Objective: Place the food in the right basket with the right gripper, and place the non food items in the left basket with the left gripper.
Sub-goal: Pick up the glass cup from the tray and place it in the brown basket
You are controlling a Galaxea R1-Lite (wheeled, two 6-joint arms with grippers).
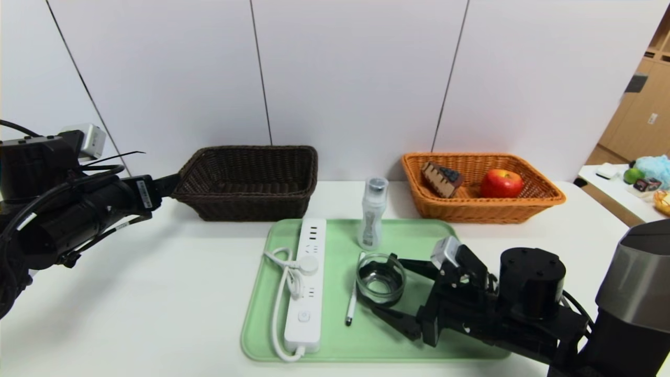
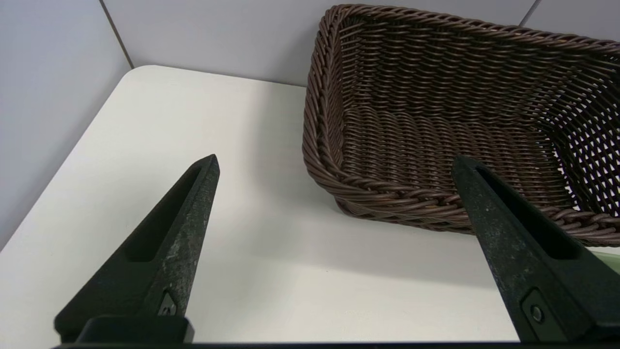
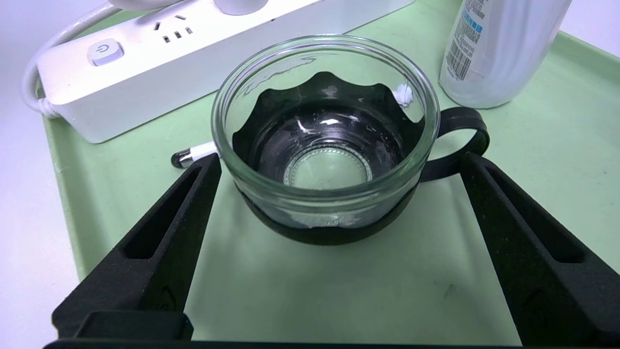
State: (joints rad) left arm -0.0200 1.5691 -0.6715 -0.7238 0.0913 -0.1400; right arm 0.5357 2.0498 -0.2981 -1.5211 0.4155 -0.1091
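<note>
Reaching in from the far left, the left pincer (image 2: 334, 165) is held released above the white table (image 1: 157, 293), just beside the dark brown wicker basket (image 1: 248, 180); its two black, tapered fingers (image 2: 164, 242) are spread wide with nothing between them. The basket's tight weave and its bare inside are shown most clearly in the left wrist view. On the smooth pale green tray (image 1: 408, 235), four non-food things are laid out: a long white power strip (image 1: 306, 283) with its looped cord, a slim white pen (image 1: 352, 306), a small round glass dish (image 1: 380, 278) set in a black scalloped holder, and a clear ribbed plastic bottle (image 1: 372, 212) standing upright behind the dish. The holder's loop handle, the barcode label on the bottle and the power strip's round button are made out best in the right wrist view. At the back right, the flared orange-tan wicker basket (image 1: 523, 207) is seen with two foods inside: a wedge of chocolate-drip cake (image 1: 441, 179) topped with dark berries, and to its right a round red-yellow apple (image 1: 501, 183). Low over the tray's right part, the right pincer (image 1: 390, 288) is held released, its fingers (image 3: 160, 242) set either side of the glass dish and apart from the glass. Two baskets and two pincers are counted in all.
</note>
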